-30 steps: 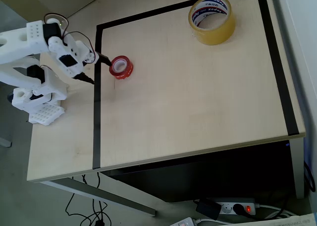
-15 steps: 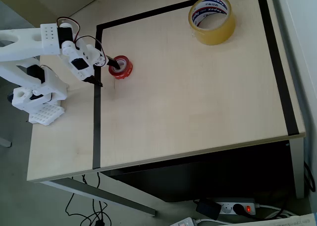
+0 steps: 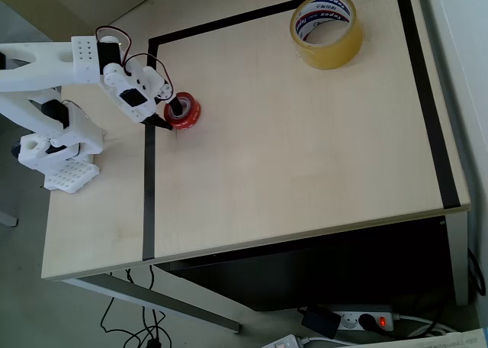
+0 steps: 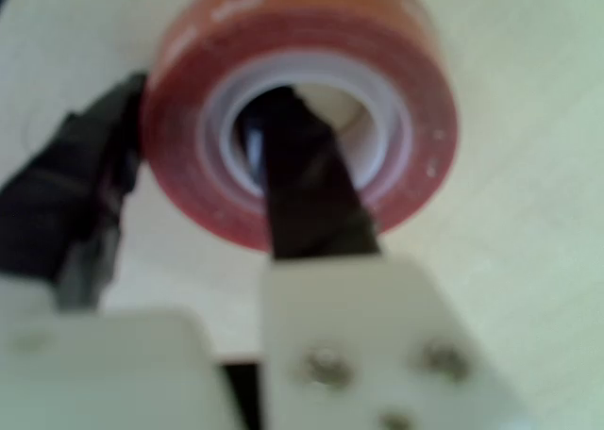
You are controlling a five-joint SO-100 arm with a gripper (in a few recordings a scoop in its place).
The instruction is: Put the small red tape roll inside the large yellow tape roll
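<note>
The small red tape roll (image 3: 185, 113) lies flat at the table's left side, just right of the black tape line. My gripper (image 3: 174, 116) straddles its wall. In the wrist view one black finger (image 4: 297, 180) reaches down into the pale core of the red roll (image 4: 311, 48), and the other finger (image 4: 90, 185) presses against the roll's outer left side, so the gripper is shut on the wall. The large yellow tape roll (image 3: 326, 30) stands far off at the table's back right, with its white printed core showing.
A black tape rectangle (image 3: 149, 172) marks the work area on the pale wooden table (image 3: 290, 165). The arm's white base (image 3: 53, 146) sits at the left edge. A grey wall strip (image 3: 457, 73) runs along the right side. The front edge drops to cables and a power strip (image 3: 358, 321).
The gripper moved right from beside the red roll. One finger slid into the core, the jaws narrowed onto the wall, and the roll shifted slightly down-left.
</note>
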